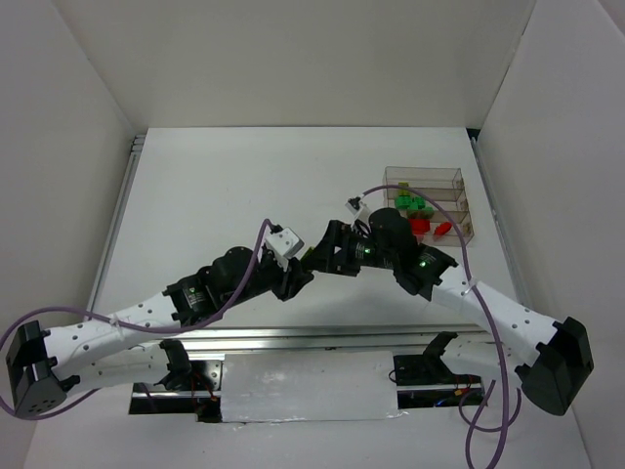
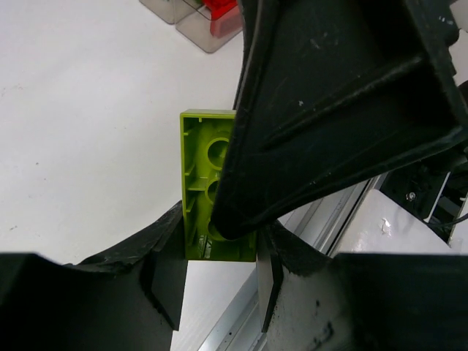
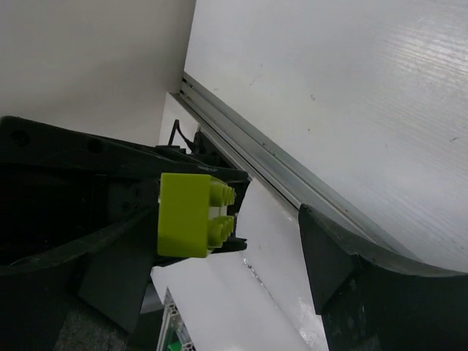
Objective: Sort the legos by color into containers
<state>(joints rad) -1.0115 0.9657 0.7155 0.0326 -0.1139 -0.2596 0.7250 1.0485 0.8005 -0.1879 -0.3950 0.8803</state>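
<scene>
Green legos (image 1: 415, 203) and red legos (image 1: 426, 227) lay in the compartmented tray (image 1: 425, 174). 1 yellow-green brick (image 2: 201, 183) was outstanding, clamped in the left gripper (image 2: 219, 274). The right gripper (image 3: 230, 245) stood wide open beside it.

The brick (image 2: 201, 183) in my left fingers (image 2: 117, 292) was plain yellow-green all over, with no markings. Those fingers were matte black with pale scuffs, and my right fingers (image 3: 344, 278) were the same black. The tray (image 1: 427, 177) was clear with a smoky tint. Inside the tray sat dark green bricks (image 1: 410, 203) and bright red bricks (image 1: 422, 227). Under the tray, the table (image 1: 244, 186) was plain white. Over the tray ran a purple cable (image 1: 376, 190).
</scene>
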